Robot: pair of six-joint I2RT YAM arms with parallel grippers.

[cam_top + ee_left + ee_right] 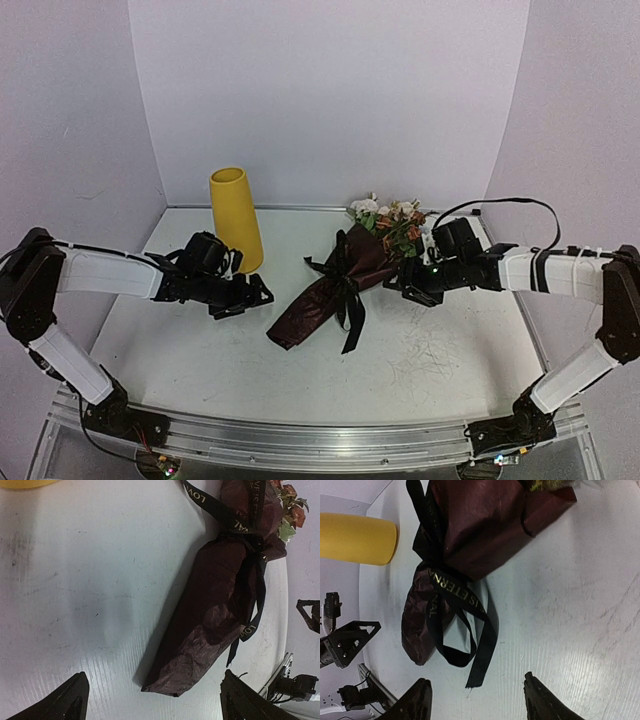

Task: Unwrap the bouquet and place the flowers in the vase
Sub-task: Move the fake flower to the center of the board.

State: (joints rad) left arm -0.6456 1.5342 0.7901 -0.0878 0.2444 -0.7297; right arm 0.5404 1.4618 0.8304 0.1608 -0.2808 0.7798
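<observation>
Bouquet (335, 290) flanked: left end effector (256, 297) wide at 9 o'clock, right end effector (398, 284) parted, empty, at 3. Risk if ribbon (351, 312) is pulled unpinned: bundle dragged into vase (237, 222).

Soft, even light falls from overhead, leaving the white tabletop (430, 350) and pale walls bright with a faint lavender cast. Shadows are weak and blurred: a grey band hugs the bouquet (210, 615) on one side in the left wrist view. Its dark red paper swallows detail from above, while the gold ribbon (455, 592) lettering reads sharply up close. The jaws at both wrist views' bottom edges are black silhouettes. The front rail (320, 440) bows with lens distortion.
</observation>
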